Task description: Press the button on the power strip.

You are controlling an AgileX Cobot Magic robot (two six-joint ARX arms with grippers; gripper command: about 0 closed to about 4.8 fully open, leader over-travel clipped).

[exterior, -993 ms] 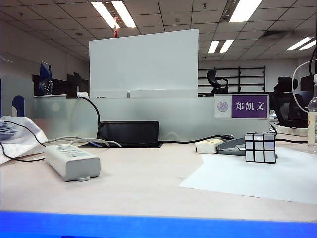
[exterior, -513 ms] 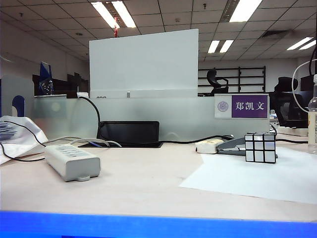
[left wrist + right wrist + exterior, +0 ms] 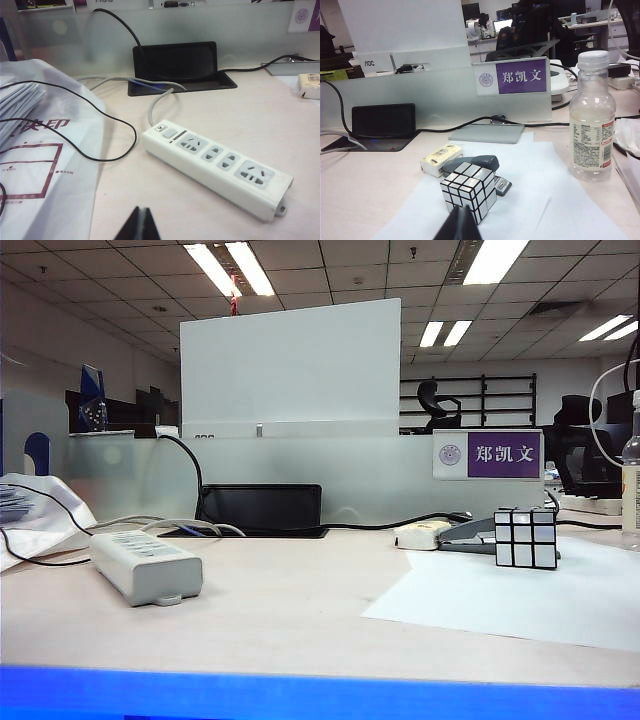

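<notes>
The power strip (image 3: 216, 167) lies flat on the tabletop (image 3: 290, 610), on the left side in the exterior view. Its long axis runs diagonally: the end with the button (image 3: 170, 133) and the grey cable (image 3: 156, 102) points away toward the black cable box (image 3: 177, 65) at the back, and the other end, with a small mounting tab, points toward the front edge. Sockets sit in a row along its top. A thin black wire (image 3: 95, 130) loops on the tabletop beside it, partly over a white bag (image 3: 40, 165).

The left end effector (image 3: 140, 227) hangs above the tabletop, short of the strip, fingers pressed together. The right end effector (image 3: 458, 225), fingers also together, hangs just in front of a silver cube (image 3: 468, 190) standing on white paper (image 3: 535, 200), with a stapler (image 3: 475, 164) behind it and a bottle (image 3: 592, 117) off to the side.
</notes>
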